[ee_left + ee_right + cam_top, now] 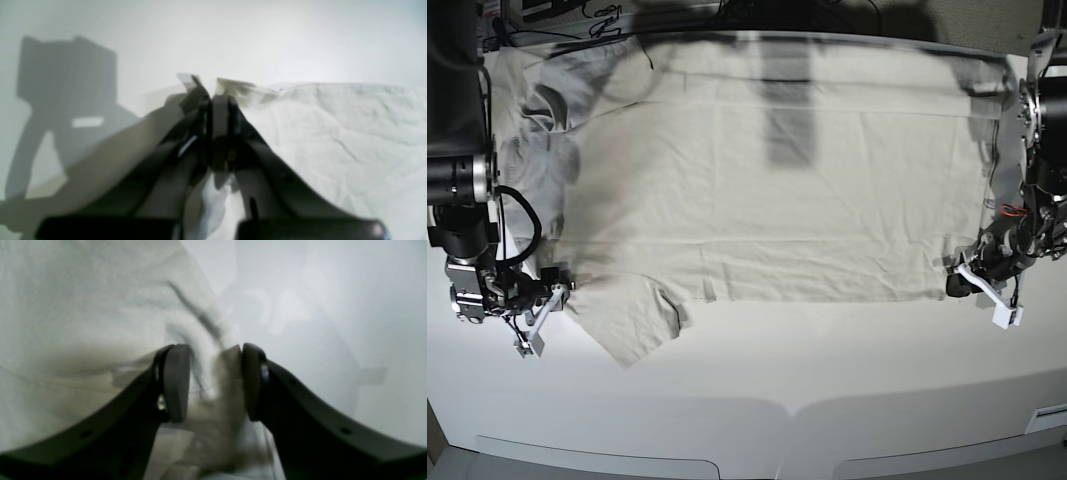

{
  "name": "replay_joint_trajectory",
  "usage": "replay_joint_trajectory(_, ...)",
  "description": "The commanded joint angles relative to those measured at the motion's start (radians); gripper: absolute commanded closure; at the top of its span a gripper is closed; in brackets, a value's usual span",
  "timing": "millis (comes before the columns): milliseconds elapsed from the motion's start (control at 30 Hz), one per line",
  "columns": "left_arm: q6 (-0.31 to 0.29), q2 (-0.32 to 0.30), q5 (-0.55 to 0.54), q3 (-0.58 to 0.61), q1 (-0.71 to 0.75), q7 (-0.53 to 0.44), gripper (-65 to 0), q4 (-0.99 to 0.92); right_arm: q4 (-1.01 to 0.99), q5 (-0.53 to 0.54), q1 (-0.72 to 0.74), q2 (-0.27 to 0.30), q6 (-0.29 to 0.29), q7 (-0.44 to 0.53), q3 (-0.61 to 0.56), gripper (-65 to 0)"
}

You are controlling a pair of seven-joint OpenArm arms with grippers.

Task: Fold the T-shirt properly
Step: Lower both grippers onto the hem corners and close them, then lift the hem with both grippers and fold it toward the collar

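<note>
The cream T-shirt (767, 200) lies spread flat across the white table, with a sleeve (632, 320) pointing toward the front left. My left gripper (954, 287) sits at the shirt's front right corner. In the left wrist view its jaws (210, 96) are shut on a pinch of the T-shirt (333, 133) edge. My right gripper (562, 290) is at the shirt's left edge beside the sleeve. In the right wrist view it (213, 380) stands open, its pads apart, with a bunched fold of the T-shirt (83, 306) between them.
Bare white table (827, 370) runs along the front, down to its front edge. Dark cables and equipment (597, 20) lie behind the shirt at the back left. Both arm bases stand at the table's left and right sides.
</note>
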Motion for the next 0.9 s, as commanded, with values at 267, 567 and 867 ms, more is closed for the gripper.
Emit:
replay_joint_trajectory(267, 0.009, -0.011, 0.018, 0.002, -0.016, 0.029, 0.0, 0.005, 0.002, 0.001, 0.088, 0.038, -0.001, 0.019, 0.001, -34.3)
replay_joint_trajectory(567, 0.009, -0.011, 0.019, 0.002, -0.016, 0.029, 0.0, 0.005, 0.002, 0.0, 0.021, 0.04, -0.002, 0.035, 0.001, -34.3)
replay_joint_trajectory(867, 0.009, -0.011, 0.019, 0.002, -0.016, 0.03, 0.0, 0.005, 0.001, -0.006, -0.011, 0.038, -0.006, 0.032, 0.001, -34.0)
